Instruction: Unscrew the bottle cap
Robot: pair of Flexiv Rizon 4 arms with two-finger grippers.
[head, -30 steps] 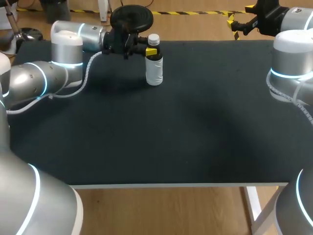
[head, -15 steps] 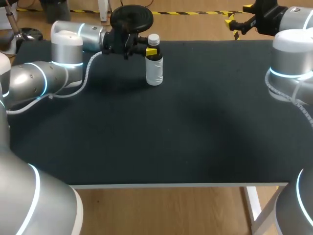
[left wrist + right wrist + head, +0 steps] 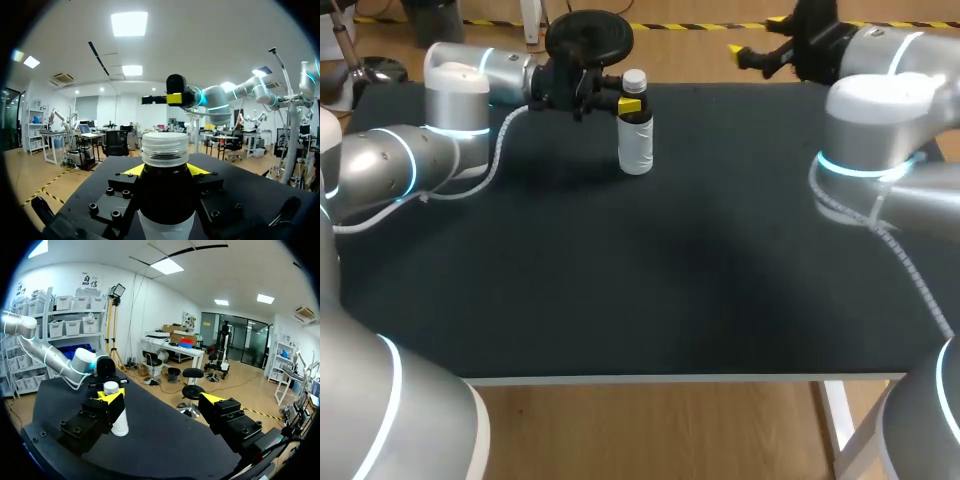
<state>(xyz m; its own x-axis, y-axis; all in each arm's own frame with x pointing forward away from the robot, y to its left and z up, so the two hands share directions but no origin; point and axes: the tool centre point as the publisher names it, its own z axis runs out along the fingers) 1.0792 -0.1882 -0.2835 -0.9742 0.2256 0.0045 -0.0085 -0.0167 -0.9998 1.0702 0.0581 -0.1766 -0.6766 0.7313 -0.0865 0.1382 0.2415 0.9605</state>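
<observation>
while left claw point(image 3: 628, 103) grips the bottle point(image 3: 636, 148), right claw point(image 3: 757, 36) hovers spread wide

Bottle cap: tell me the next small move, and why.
Probably swing the open right hand across toward the cap: the left hand grips the bottle just below it, and the right hand hangs far off by the table's back edge.

Head overhead, wrists low — sharing the bottle point(image 3: 635, 135).
</observation>
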